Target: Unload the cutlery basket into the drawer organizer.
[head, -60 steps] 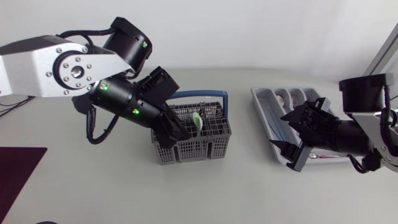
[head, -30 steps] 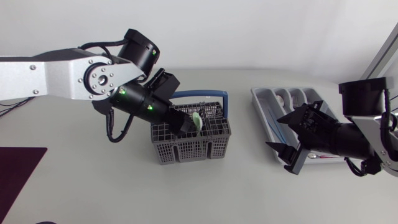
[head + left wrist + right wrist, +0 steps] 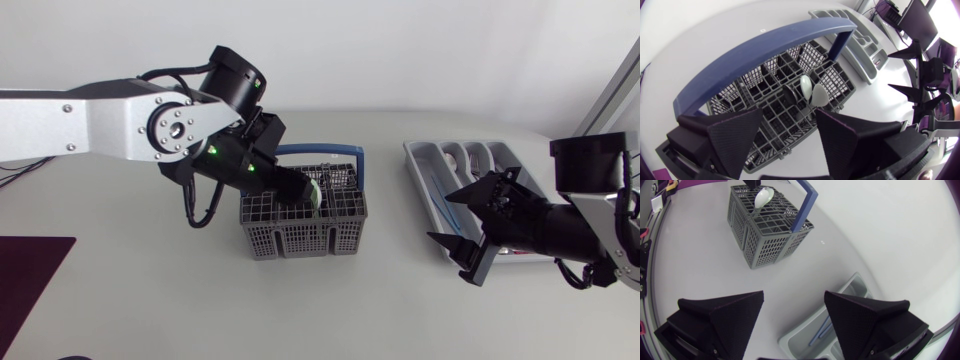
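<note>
- Left gripper (image 3: 789, 114) has slid further over the cutlery basket (image 3: 300, 238), which stands mid-table.
- Its fingers?
- Spread apart, just above two pale spoons (image 3: 819, 95) standing in the basket.
- And the other?
- Right gripper (image 3: 440, 216) hangs spread wide too, by the drawer organizer (image 3: 418, 160).

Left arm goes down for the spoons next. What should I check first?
1. Left gripper open: ok.
2. Spoons ahead of its fingers: ok.
3. Blue handle out of the gripper's way: ok.
4. Basket upright: ok.
5. Right gripper open, away from the basket: ok.
6. Free spoon slot in the organizer: cannot tell.
</note>
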Action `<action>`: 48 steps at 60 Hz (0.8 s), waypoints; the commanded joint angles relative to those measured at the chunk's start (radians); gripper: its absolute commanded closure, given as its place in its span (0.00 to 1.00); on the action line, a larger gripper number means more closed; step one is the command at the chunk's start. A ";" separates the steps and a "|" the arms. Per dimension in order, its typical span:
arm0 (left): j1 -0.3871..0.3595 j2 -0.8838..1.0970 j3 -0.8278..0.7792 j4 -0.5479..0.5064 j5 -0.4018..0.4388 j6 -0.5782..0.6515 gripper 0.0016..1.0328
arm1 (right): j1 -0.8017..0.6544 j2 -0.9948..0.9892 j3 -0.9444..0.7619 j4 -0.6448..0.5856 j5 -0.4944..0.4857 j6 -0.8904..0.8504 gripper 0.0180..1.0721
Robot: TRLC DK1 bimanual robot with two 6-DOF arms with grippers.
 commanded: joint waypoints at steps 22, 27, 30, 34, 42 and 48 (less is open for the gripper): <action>-0.037 -0.013 -0.046 0.034 -0.052 -0.055 0.13 | -0.001 -0.008 -0.065 0.039 -0.025 0.015 0.17; -0.047 -0.017 -0.046 0.034 -0.072 -0.055 0.13 | 0.016 0.012 -0.086 0.088 -0.025 0.035 0.17; -0.052 -0.019 -0.046 0.037 -0.083 -0.055 0.13 | 0.032 0.028 -0.091 0.109 -0.023 0.046 0.17; -0.052 -0.019 -0.047 0.046 -0.098 -0.066 0.13 | 0.044 0.048 -0.094 0.129 -0.020 0.054 0.17; -0.055 -0.016 -0.053 0.066 -0.117 -0.074 0.13 | 0.065 0.069 -0.097 0.151 -0.019 0.066 0.17; -0.061 -0.016 -0.053 0.082 -0.133 -0.084 0.13 | 0.079 0.083 -0.099 0.158 -0.016 0.072 0.17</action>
